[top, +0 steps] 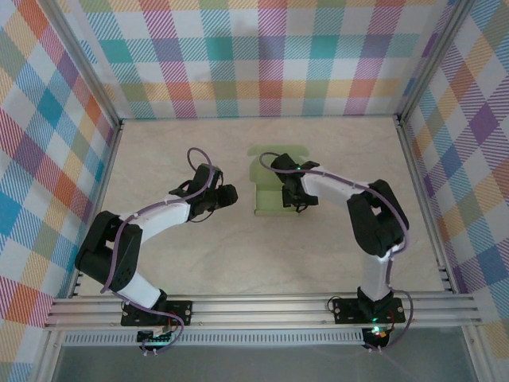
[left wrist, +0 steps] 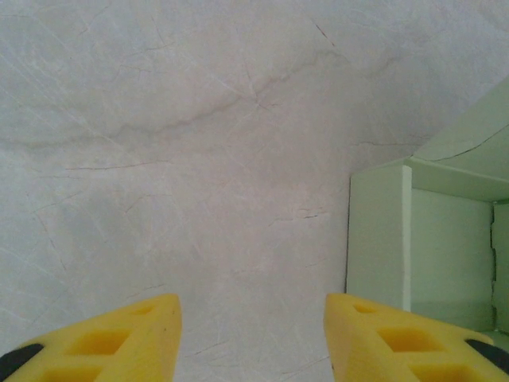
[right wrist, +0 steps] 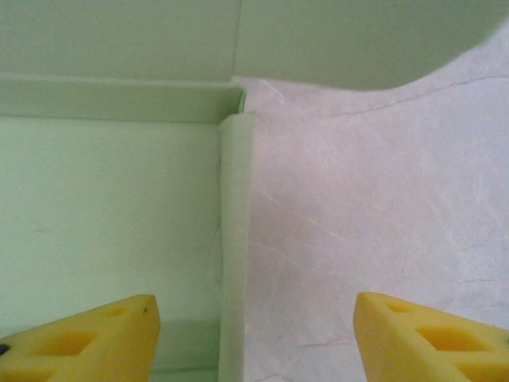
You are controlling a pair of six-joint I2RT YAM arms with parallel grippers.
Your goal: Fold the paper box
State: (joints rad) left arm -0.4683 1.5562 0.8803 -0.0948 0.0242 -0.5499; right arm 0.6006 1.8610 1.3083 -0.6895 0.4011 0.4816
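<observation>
The paper box [top: 270, 189] is pale sage-green card, partly folded, lying mid-table with a scalloped flap at its far end. My right gripper [top: 301, 200] hovers over its right side, open; in the right wrist view its yellow fingers [right wrist: 87, 338] straddle the box's raised right wall [right wrist: 235, 239], one finger over the box floor, one over bare table. My left gripper [top: 227, 196] stands open just left of the box. In the left wrist view the box's upright left wall [left wrist: 378, 239] rises just beyond the right finger [left wrist: 398, 338], with nothing between the fingers.
The pale marbled tabletop [top: 199, 255] is ringed by plaid walls and metal rails [top: 262, 306] at the near edge. Open table lies left of the left arm and in front of the box.
</observation>
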